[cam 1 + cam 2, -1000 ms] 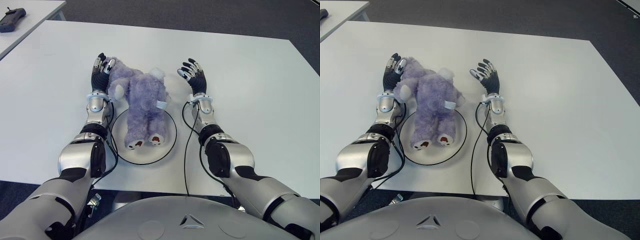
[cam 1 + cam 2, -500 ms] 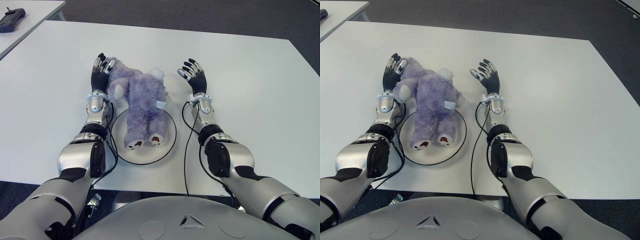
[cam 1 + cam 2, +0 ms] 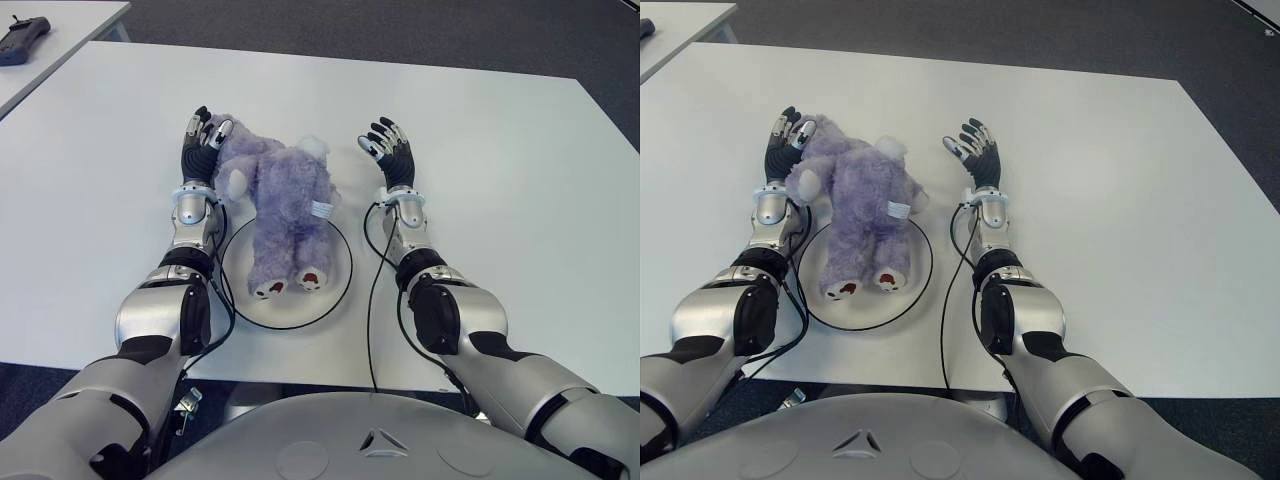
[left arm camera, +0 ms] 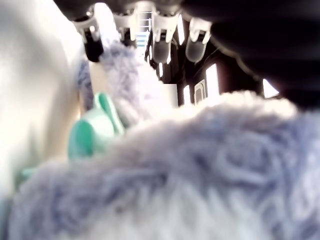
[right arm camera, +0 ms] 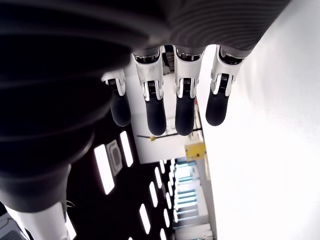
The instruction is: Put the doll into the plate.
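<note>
A purple plush doll (image 3: 285, 205) lies face down with its legs and feet inside the white, black-rimmed plate (image 3: 292, 310); its head and arms reach past the far rim onto the table. My left hand (image 3: 203, 140) stands against the doll's left side near the head, fingers straight and spread. In the left wrist view the doll's fur (image 4: 200, 170) fills the picture below the extended fingertips (image 4: 162, 47). My right hand (image 3: 388, 150) is to the right of the doll, apart from it, and open. Its fingers (image 5: 156, 112) show straight with nothing in them.
The white table (image 3: 500, 150) stretches wide to the right and far side. A black handheld device (image 3: 25, 40) lies on a second table at the far left. Thin black cables run along both forearms beside the plate.
My right hand has drifted slightly to the right, away from the doll. The doll, the plate and my left hand have not moved.
</note>
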{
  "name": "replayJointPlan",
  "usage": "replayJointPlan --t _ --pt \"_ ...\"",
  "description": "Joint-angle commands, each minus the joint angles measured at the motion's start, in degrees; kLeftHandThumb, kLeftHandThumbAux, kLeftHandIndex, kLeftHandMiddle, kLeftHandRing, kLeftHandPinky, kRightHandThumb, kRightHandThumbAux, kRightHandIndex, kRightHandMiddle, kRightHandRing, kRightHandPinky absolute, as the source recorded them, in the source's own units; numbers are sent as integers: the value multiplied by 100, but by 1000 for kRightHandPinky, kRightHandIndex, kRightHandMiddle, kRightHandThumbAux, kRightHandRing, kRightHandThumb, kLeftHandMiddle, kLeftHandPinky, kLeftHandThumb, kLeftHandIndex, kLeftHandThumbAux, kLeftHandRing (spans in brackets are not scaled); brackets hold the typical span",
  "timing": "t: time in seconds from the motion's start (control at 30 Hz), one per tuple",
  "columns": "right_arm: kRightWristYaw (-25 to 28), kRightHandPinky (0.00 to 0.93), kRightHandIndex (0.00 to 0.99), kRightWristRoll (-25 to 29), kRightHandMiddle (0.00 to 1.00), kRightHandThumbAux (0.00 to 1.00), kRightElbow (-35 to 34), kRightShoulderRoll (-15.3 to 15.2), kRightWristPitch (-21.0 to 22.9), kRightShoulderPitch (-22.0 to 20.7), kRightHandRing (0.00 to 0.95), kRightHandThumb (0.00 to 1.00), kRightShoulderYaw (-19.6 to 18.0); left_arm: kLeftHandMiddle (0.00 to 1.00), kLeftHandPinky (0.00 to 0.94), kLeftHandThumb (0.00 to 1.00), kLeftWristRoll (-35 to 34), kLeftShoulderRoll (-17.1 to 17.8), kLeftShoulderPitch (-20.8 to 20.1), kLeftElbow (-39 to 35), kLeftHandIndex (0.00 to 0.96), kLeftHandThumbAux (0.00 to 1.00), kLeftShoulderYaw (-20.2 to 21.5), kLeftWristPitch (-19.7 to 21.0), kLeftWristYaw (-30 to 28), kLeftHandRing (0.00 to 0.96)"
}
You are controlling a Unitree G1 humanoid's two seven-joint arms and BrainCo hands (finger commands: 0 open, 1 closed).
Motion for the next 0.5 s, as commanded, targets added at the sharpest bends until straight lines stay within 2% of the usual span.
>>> replayJointPlan --t 0.03,0.5 --pt "-65 193 151 178 208 727 630 146 690 1108 188 5 -180 76 0 0 110 -344 1519 681 46 500 -80 348 24 25" --pt "-31 187 158 177 205 741 630 145 695 1102 186 0 -230 77 0 0 94 -357 1513 679 51 499 -66 347 26 26"
